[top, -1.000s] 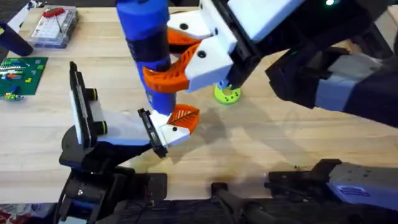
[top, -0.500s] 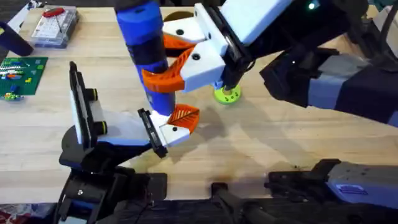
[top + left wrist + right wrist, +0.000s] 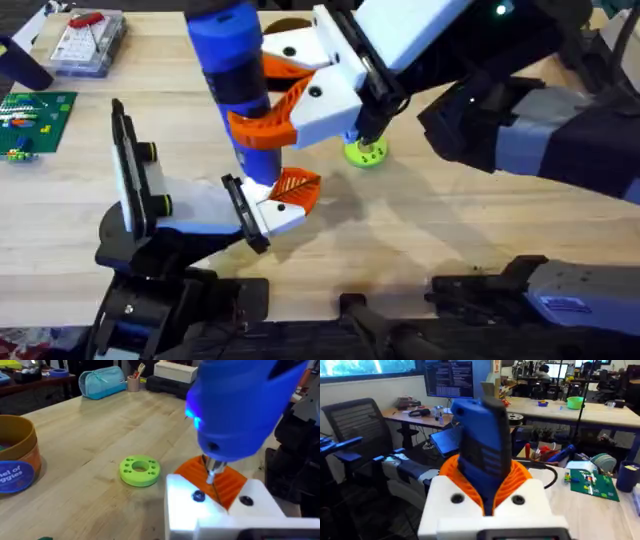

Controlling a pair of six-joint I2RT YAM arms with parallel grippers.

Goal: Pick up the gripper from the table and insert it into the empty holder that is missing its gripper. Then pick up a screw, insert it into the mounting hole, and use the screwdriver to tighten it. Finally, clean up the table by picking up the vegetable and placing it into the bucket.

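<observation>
The right claw (image 3: 285,100) was clamped on the screwdriver (image 3: 237,80), upright so its bit met the gripper (image 3: 285,200) seated in the holder (image 3: 243,212); couldn't tell the left claw's state.

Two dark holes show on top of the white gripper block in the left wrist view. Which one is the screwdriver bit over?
The hole nearer the lime-green disc: the screwdriver bit comes down beside it. The other hole, toward the far side of the gripper block, stands clear of the bit.

A robotics lab: benches with monitors (image 3: 449,379), an office chair (image 3: 355,420) and circuit boards (image 3: 592,482) (cables everywhere).
</observation>
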